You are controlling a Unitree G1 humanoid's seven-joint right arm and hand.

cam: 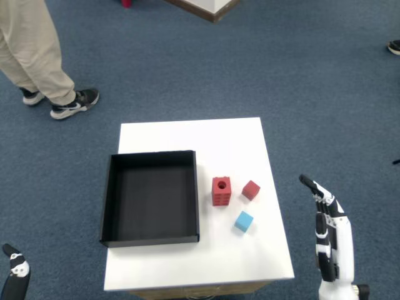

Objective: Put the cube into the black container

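On the white table [187, 134] lie a small red cube [250, 190], a light blue cube [244, 221] and a taller red block with a hole in its top [220, 191]. The black container [150, 197] sits left of them, open-topped with nothing inside. My right hand [329, 234] hovers off the table's right edge, to the right of the cubes, fingers stretched out and holding nothing. The left hand [15, 275] shows only partly at the bottom left corner.
Blue carpet surrounds the table. A person's legs and sneakers [74, 104] stand at the upper left, beyond the table. A piece of furniture [209, 7] is at the top edge.
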